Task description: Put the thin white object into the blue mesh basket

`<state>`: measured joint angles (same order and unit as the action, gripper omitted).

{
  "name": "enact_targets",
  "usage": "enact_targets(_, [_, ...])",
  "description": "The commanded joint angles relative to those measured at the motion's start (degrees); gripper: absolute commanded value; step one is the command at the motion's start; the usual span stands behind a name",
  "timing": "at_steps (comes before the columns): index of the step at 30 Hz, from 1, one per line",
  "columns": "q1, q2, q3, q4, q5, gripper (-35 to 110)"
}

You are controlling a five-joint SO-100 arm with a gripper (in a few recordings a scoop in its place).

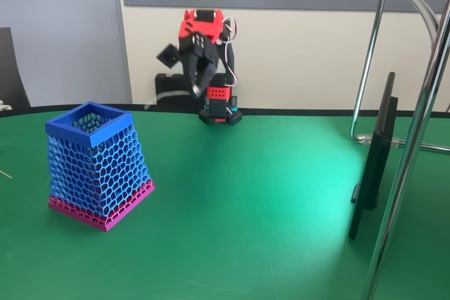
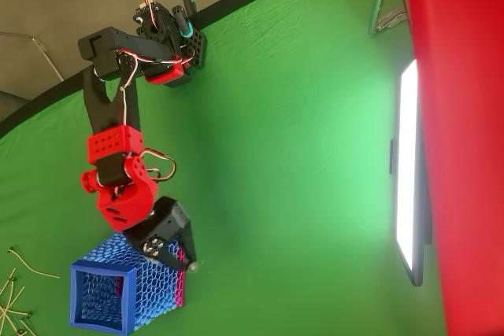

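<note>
I see the gripper (image 2: pixel 183 257) off to the right of the blue mesh basket in the overhead view; can't tell whether its fingers are spread or pressed together.

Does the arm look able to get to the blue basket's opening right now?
Probably yes. In the overhead view the gripper hangs off to the right of the blue mesh basket, and nothing covers its open rim.
</note>
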<state>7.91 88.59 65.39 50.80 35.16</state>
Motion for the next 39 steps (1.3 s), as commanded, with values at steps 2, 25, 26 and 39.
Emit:
enact_targets(2, [3.08,4.39,-2.55,-8.7,-3.78,0])
enact_targets(25, [15.47,-9.76,-4.75,-18.9,22.32,0])
enact_targets(26, [15.82,-9.76,-4.22,-18.54,23.38,0])
enact_targets(39, [25.22,6.06,23.12,-32.08,18.02,13])
